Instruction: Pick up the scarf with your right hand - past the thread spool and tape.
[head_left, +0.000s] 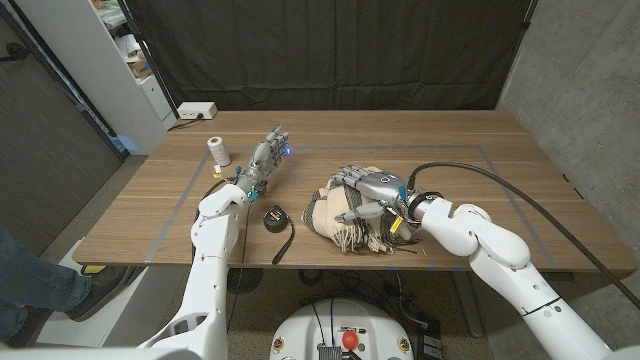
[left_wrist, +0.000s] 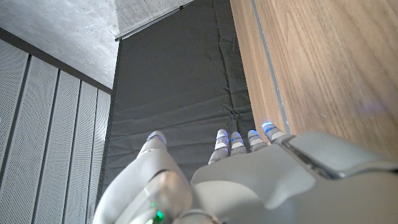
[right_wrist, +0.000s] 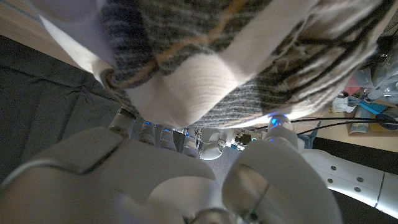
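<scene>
The scarf (head_left: 335, 212), cream and grey striped with a fringe, lies bunched on the table right of centre. My right hand (head_left: 365, 190) is on top of it, fingers over the far side and thumb pressed into the near fold. In the right wrist view the scarf (right_wrist: 205, 68) lies against the fingertips (right_wrist: 163, 132) and the thumb, but the hand is open and does not grip it. A white thread spool (head_left: 218, 150) stands at the far left. The black tape (head_left: 273, 216) with its strap lies near the front edge. My left hand (head_left: 268, 156) hovers raised between spool and scarf, fingers apart and holding nothing.
A white power strip (head_left: 197, 111) sits at the table's (head_left: 450, 140) far left corner. A shelf unit stands beyond the left edge. A person's leg shows at the left edge of the picture. A black cable runs from my right wrist across the table.
</scene>
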